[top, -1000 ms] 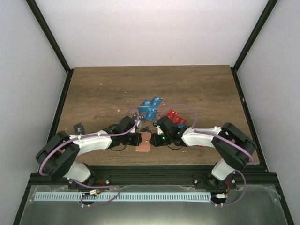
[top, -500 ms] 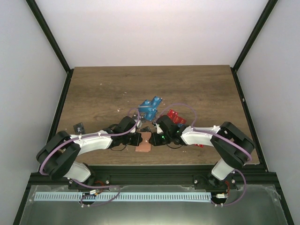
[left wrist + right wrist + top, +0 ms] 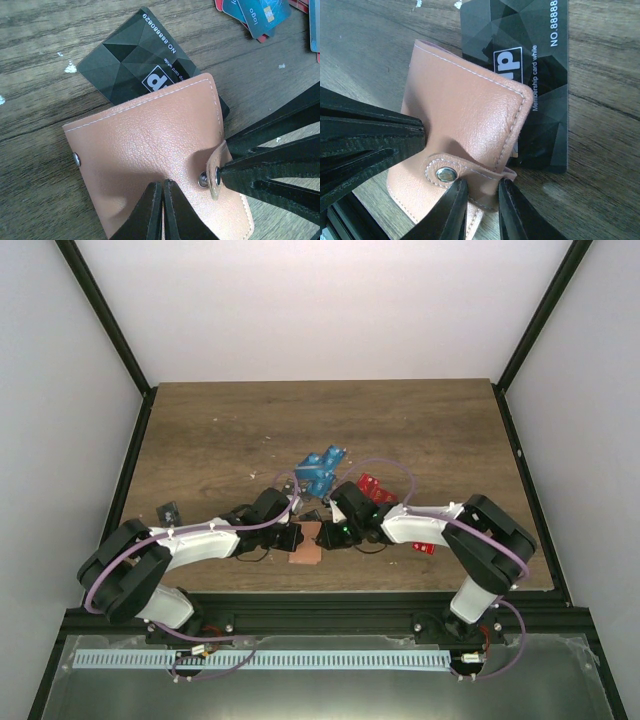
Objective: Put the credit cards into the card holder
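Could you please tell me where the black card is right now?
In the left wrist view the black card lies upper left on the table, its near end hidden by the holder; other cards lie at top right.

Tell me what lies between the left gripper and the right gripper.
The card holder, seen in the left wrist view: the left gripper touches its near side, the right gripper pinches its snap strap.
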You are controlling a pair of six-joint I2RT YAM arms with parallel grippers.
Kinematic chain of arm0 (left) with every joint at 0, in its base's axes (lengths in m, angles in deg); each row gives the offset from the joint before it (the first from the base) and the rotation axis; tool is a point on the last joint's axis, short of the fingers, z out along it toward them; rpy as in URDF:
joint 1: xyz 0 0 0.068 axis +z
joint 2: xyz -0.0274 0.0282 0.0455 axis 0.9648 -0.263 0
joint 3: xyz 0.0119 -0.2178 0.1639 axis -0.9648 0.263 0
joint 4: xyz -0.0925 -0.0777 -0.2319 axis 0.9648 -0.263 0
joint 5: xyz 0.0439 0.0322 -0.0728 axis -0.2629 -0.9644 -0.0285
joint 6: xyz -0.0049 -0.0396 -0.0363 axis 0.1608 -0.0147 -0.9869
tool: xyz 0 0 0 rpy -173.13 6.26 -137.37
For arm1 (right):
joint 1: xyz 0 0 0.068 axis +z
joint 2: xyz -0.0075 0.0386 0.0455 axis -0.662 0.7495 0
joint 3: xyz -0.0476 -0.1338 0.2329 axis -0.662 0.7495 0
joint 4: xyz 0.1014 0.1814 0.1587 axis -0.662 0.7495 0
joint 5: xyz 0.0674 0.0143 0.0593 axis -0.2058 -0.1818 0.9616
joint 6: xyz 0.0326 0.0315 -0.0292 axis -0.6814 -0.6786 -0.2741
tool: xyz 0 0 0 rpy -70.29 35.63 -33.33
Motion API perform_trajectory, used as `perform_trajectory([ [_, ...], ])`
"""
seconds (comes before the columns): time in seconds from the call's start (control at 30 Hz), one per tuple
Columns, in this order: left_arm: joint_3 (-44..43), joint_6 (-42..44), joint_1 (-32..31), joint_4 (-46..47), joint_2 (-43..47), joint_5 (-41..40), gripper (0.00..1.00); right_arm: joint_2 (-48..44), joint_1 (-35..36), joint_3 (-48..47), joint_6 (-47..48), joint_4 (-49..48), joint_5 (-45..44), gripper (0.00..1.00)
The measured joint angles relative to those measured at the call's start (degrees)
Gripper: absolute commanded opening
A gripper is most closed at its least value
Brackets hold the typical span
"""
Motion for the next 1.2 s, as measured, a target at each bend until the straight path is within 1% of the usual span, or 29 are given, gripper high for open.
perform_trajectory([
  [0.27,0.0,0.3,0.0,0.0,-0.2,0.0,0.05,0.2,-0.1,-1.0,0.7,1.4,0.8,0.23],
  [0.63,-0.2,0.9,0.0,0.2,-0.5,0.2,0.05,0.6,-0.1,-3.8,1.4,5.7,0.2,0.23],
  [0.87,-0.4,1.2,0.0,0.1,-0.8,0.2,0.05,0.6,-0.1,-4.2,1.5,6.5,0.2,0.23],
  [1.07,-0.6,1.2,0.0,0.0,-1.0,0.2,0.05,0.2,-0.1,-4.2,1.9,6.6,0.2,0.27],
  [1.2,-0.8,1.2,-0.1,0.1,-1.2,0.2,0.05,-1.1,0.0,-4.2,2.2,7.0,-0.1,0.28],
])
